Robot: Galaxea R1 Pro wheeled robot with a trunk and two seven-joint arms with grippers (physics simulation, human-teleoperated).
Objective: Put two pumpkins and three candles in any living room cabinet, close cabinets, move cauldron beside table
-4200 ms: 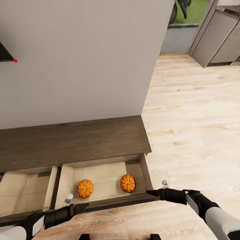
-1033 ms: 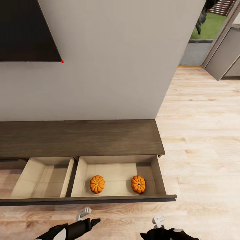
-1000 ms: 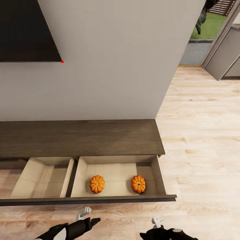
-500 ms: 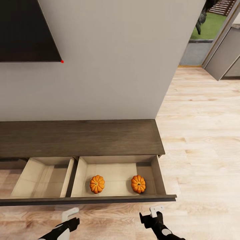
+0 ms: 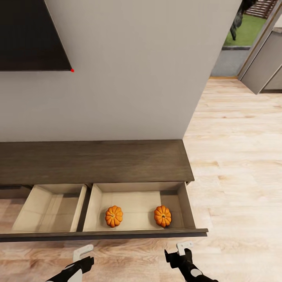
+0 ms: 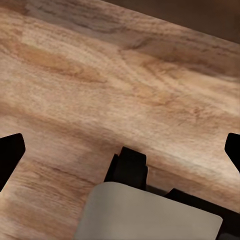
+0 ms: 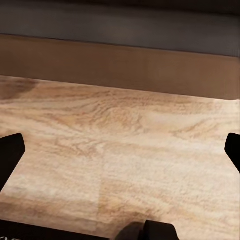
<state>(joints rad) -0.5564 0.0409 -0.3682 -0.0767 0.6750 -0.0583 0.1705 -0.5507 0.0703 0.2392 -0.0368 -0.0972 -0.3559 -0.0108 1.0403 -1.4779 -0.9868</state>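
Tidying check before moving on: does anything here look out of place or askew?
Nothing damaged or spilled. Both pumpkins sit upright in the cabinet's right drawer, which stands pulled out, as does the left drawer.

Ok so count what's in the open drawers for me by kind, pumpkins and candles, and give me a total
Pumpkins: 2, one and another, both in the right-hand open drawer
Candles: 0 visible
Total: 2
The left-hand open drawer holds nothing.

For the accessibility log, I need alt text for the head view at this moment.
Two orange pumpkins sit apart in the right-hand open drawer of a long dark-wood cabinet against a grey wall; the drawer to its left is also open. Both robot hands hang low over the wood floor, holding nothing.
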